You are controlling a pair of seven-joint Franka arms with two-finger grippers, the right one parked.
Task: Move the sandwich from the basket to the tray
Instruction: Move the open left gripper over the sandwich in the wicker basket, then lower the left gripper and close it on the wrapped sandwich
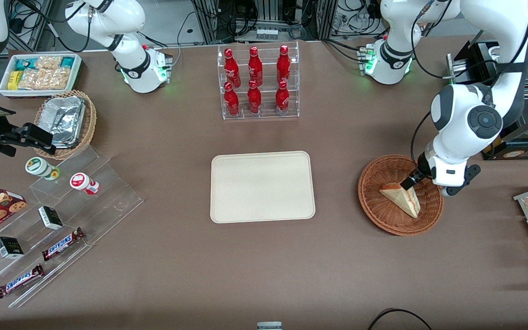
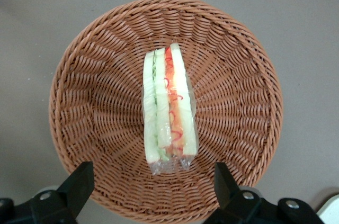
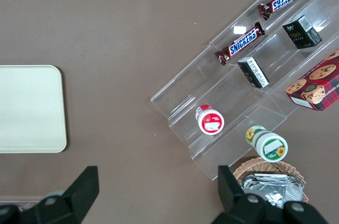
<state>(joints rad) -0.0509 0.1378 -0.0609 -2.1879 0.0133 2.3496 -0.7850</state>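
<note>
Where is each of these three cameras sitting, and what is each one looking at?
Front view: faces the robots from high up, over the whole table; both arms show, the hand above the basket.
Left wrist view: on the working arm, looking straight down at the sandwich in the basket; open fingers show.
Right wrist view: on the parked arm, looking down at the clear snack stand.
Front and left wrist views share basket and sandwich.

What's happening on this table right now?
The left arm's gripper is over the wicker basket, fingers open and spread wider than the wrapped sandwich, which lies in the basket with nothing gripping it. The cream tray sits bare mid-table, toward the parked arm's end from the basket. So the sandwich has not yet been picked up; the move to the tray is all still to do.
</note>
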